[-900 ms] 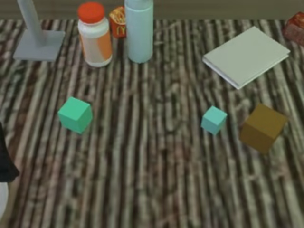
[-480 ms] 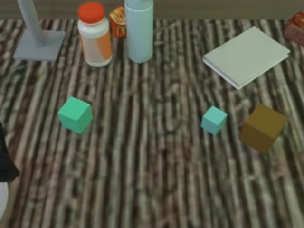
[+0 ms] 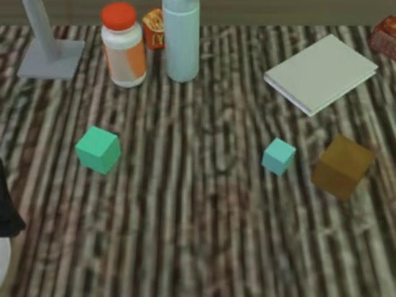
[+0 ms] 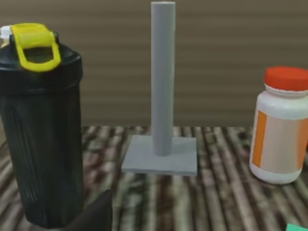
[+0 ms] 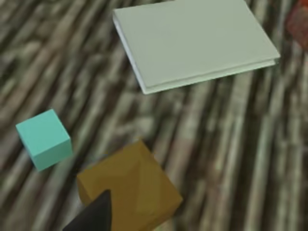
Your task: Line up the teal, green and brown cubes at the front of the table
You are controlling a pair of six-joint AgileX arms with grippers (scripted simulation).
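Right wrist view: right pincer [image 5: 94, 214] over brown cube [image 5: 130, 187], jaw state can't tell. Teal cube [image 3: 278, 156] at its 9 o'clock, near; off-centre descent could knock it.

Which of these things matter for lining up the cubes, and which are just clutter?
Job: teal cube, green cube, brown cube, table.
Clutter: book, pill bottle, pale bottle, grey stand, red-and-yellow box, black shaker.

Matte plain cubes: teal cube [image 3: 278, 156], green cube [image 3: 98, 149], brown cube [image 3: 342, 166]; streaky-patterned table [image 3: 198, 235].
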